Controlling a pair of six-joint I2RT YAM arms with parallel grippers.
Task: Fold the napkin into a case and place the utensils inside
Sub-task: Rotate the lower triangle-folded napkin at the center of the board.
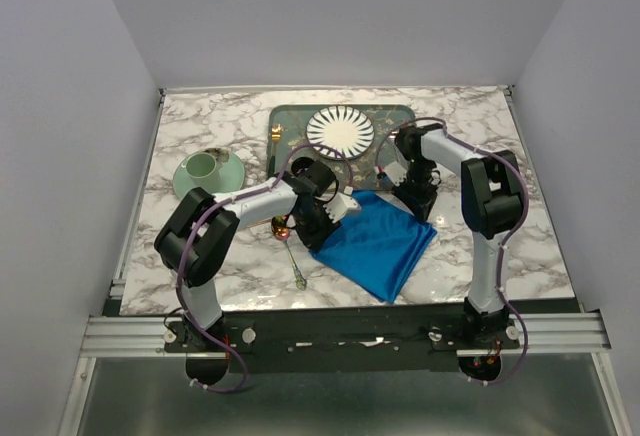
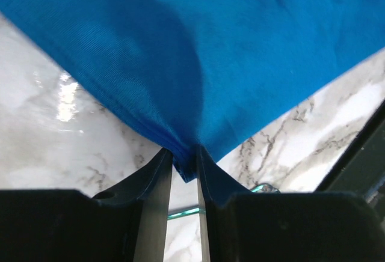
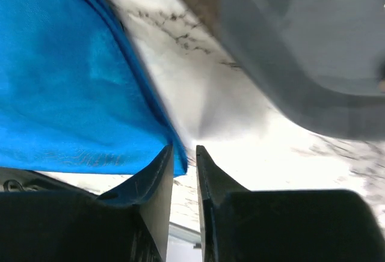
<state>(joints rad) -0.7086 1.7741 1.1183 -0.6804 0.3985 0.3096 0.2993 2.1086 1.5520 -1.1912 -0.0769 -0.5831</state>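
The left end effector [image 2: 185,154] has its jaws drawn narrow and pinches one corner of the bright blue plain cloth napkin [image 2: 210,51], the fabric bunching into small creases where it enters the gap. The right end effector [image 3: 184,151] is also narrow, with another corner of the same cloth sitting between its fingers against the inner face of one of them. A sliver of light shows beside the cloth, so it cannot be told whether that corner is truly clamped. From these two corners the napkin spreads out as a loose, roughly diamond-shaped sheet on the white marble-patterned desk [image 1: 500,256], between the two arms and toward the near edge. It is not yet folded into a narrow case. Just left of the cloth, beside the left arm, lies the small spoon with a gold bowl and thin silvery handle [image 1: 293,256], flat on the desk and apart from the cloth. Farther back stands the grey-green patterned tray [image 1: 392,116] carrying a striped white plate [image 1: 340,131]. Off to the far left sits a mint-green cup on its saucer [image 1: 208,168].
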